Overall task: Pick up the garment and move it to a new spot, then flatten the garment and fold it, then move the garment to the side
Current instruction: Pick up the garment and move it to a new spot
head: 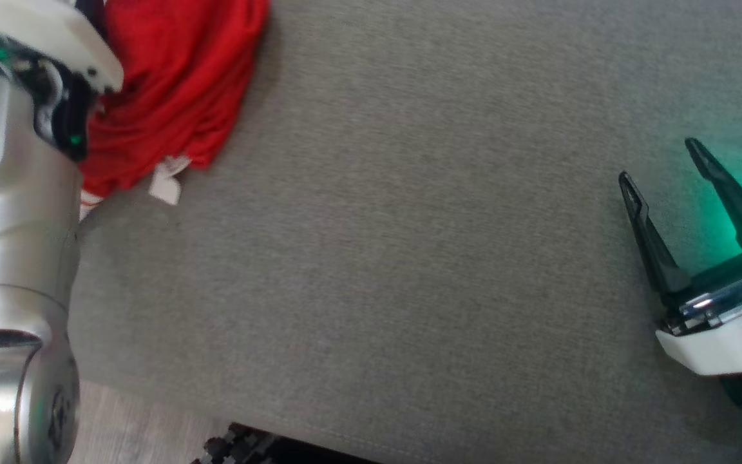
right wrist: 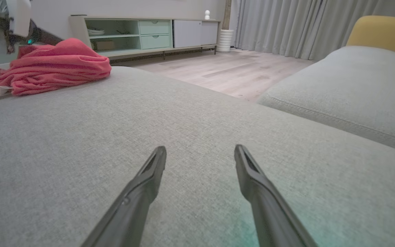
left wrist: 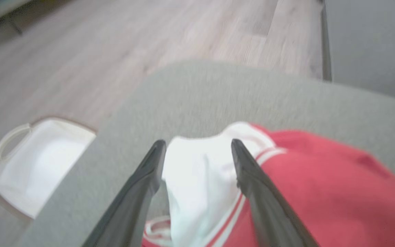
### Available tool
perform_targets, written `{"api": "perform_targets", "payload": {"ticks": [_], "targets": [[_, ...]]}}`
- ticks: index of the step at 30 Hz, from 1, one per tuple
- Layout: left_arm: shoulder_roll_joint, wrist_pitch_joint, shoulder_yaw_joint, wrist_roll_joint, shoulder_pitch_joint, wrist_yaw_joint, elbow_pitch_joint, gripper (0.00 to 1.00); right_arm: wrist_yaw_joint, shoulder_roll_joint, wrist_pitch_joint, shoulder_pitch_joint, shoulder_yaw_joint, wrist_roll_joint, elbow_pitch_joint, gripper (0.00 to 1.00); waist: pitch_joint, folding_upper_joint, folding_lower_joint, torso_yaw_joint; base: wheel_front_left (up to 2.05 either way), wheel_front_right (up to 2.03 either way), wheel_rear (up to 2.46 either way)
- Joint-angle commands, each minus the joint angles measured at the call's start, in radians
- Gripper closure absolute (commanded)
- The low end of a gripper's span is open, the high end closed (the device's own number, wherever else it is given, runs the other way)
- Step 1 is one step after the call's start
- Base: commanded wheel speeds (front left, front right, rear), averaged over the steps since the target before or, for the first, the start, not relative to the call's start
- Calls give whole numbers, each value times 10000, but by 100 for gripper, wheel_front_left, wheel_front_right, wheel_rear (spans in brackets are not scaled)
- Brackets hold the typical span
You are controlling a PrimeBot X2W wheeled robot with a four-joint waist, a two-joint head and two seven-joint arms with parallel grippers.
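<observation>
The left gripper (left wrist: pixel 197 142), jaws apart with the white fold (left wrist: pixel 197 178) of the garment (left wrist: pixel 324 181) between them, should seat deeper before closing; the right gripper (right wrist: pixel 200 147), jaws apart, holds nothing.

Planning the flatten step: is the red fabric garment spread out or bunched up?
Bunched up. The red fabric garment lies as a rumpled heap with deep folds on the grey upholstered cushion, not laid flat.
</observation>
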Motion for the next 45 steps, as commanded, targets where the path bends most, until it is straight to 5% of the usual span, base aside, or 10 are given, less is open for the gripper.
{"api": "perform_targets", "payload": {"ticks": [1,8,9,10,21,32,45], "targets": [[672,153,263,-148,-262,-25,71,0,-9,-239,147,185,93,15,-58,0,366,1,-1,-374,0,0,0],[690,846,56,-384,40,-57,1372,0,-9,-102,261,285,-4,-113,-472,0,642,1,-1,-581,0,0,0],[730,668,-1,-359,40,-59,1376,82,-9,-77,258,282,-17,-117,-466,0,642,1,-1,-594,0,0,0],[772,438,-67,-326,7,-61,1345,100,-9,-52,250,278,-25,-122,-446,0,623,1,-1,-597,0,0,0],[1713,-2823,-1269,955,-1432,54,631,100,-9,855,-234,31,713,42,737,0,-1527,1,-1,-1130,0,0,0],[1561,-3309,-2968,1764,-2502,-61,-173,100,-9,2484,-309,260,741,340,1298,0,-4370,1,-1,-2783,0,0,0],[841,-3156,-5307,123,-2703,-67,-1542,100,-9,3209,-311,1216,336,407,1147,0,-6042,1,-1,-4972,0,0,0]]}}
